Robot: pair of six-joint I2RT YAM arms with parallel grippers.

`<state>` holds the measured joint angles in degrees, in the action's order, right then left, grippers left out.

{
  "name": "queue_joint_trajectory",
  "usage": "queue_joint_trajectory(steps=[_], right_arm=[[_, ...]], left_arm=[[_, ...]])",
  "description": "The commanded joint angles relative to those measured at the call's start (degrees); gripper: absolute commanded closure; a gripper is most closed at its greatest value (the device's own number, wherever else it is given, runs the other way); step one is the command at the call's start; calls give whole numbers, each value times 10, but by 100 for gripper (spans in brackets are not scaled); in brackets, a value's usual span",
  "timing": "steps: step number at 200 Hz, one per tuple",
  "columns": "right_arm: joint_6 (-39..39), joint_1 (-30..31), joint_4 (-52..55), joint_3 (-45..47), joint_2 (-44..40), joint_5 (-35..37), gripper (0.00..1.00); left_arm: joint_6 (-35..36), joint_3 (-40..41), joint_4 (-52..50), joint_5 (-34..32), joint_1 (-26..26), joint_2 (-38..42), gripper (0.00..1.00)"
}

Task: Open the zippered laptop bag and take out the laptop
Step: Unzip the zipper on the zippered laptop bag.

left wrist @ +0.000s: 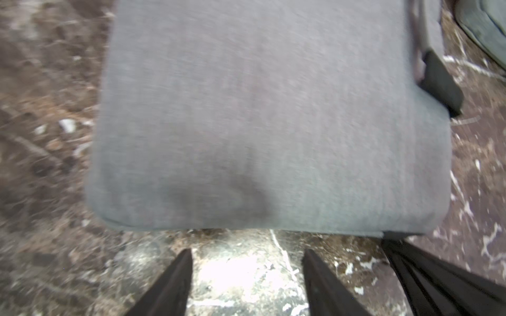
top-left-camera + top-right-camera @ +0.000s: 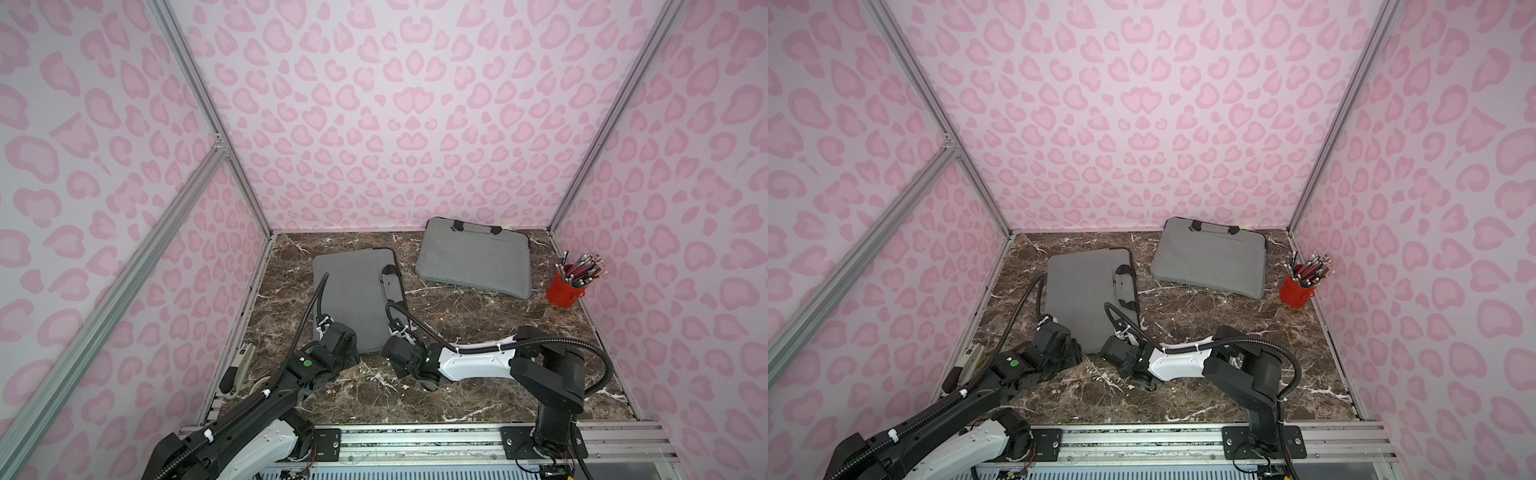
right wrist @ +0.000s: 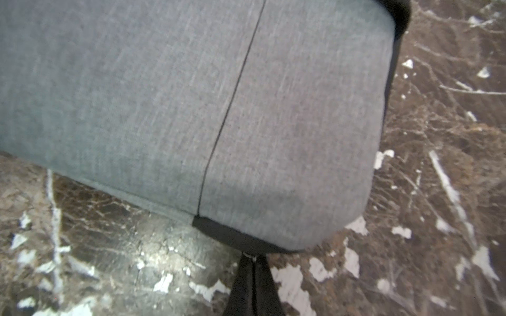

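The dark grey zippered laptop bag point(image 2: 353, 291) point(image 2: 1079, 291) lies flat at the left middle of the marble table, with its handle point(image 2: 392, 286) along its right side. Both grippers are at its near edge. My left gripper point(image 1: 247, 254) is open, just short of that edge point(image 1: 260, 219), with only bare table between its fingers. My right gripper point(image 3: 250, 258) is shut on a small metal zipper pull point(image 3: 249, 255), which sits on the black zipper band point(image 3: 235, 235) at the bag's near right corner. The laptop is hidden.
A second, lighter grey bag point(image 2: 476, 262) lies at the back right. Against the right wall stands a red cup of pencils point(image 2: 565, 289). A small grey and white device point(image 2: 239, 365) lies by the left wall. Patterned walls close in the table on three sides.
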<state>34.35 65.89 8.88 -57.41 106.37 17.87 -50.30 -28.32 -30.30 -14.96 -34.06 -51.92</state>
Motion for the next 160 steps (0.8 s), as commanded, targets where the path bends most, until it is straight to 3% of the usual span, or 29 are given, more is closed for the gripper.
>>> queue_joint_trajectory(steps=[1, 12, 55, 160], right_arm=[[-3, 0, 52, 3, -1, -13, 100], [-5, -1, 48, 3, -2, -16, 100], [-12, -1, 39, 4, 2, -26, 100], [-16, -4, 32, 4, 3, -36, 100]], left_arm=[[-59, -8, -50, -21, 18, 14, 20], [-82, -5, -65, -13, 35, 22, 13], [-89, 36, 6, 77, 119, 25, 13], [-96, 76, 86, 55, 161, -1, 19]])
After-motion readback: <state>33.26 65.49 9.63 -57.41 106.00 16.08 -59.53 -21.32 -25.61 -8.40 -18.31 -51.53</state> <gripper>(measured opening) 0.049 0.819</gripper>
